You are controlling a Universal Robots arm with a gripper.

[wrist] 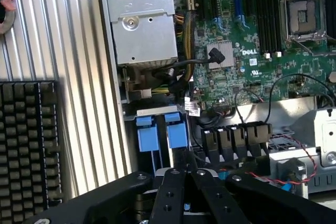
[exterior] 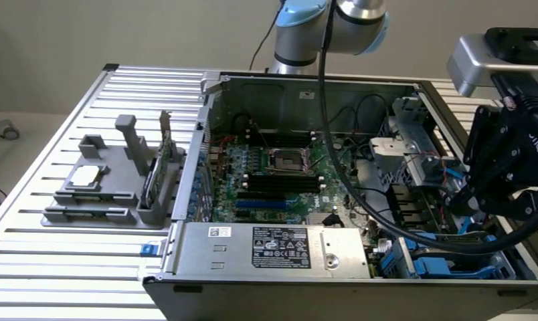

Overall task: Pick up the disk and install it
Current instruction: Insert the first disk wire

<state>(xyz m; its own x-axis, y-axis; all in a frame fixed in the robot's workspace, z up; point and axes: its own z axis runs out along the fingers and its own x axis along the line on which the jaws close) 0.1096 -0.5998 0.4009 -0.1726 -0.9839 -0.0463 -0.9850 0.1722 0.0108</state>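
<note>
The open computer case (exterior: 193, 144) lies on a slatted metal table. In its drive bay, at the near corner on the exterior view's right, I see the blue plastic rails of the disk (exterior: 429, 259). In the wrist view the rails' two blue ends (wrist: 177, 134) stand side by side in the bay, and the metal body is hidden. My black gripper (exterior: 472, 207) hangs over that bay. Its fingers (wrist: 173, 192) come together to a point at the rail ends, and the gripper (wrist: 184, 162) is shut. I cannot tell whether anything is pinched between them.
A silver power supply (exterior: 278, 247) fills the case's near side beside the bay, next to the green motherboard (exterior: 278, 167). A thick black cable (exterior: 340, 167) loops across the case. On the exterior view's left, a grey holder (exterior: 100, 200) carries a square chip (exterior: 84, 176) and an upright green card (exterior: 153, 175).
</note>
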